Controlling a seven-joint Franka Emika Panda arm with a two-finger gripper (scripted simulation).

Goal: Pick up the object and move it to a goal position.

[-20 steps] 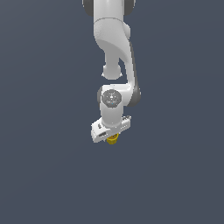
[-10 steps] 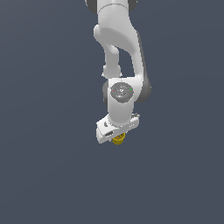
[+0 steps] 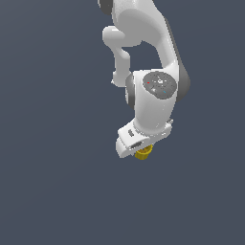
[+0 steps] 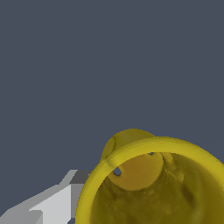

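My tool (image 3: 139, 149) is clamped on the yellow cup (image 3: 142, 153). Its hollow rim (image 4: 153, 175) fills the lower right of my wrist view, one finger (image 4: 52, 203) just beside it.

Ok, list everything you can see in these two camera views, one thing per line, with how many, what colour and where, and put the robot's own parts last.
Cup: one, yellow, hollow with a rim, directly under the gripper in the exterior view; its open mouth fills the lower right of the wrist view.
Background: plain dark grey-blue, all around.
Arm: one, white with grey joints, reaching down from the top of the exterior view.
Gripper: one, white, at the arm's lower end; the fingers are mostly hidden, but it holds the cup.
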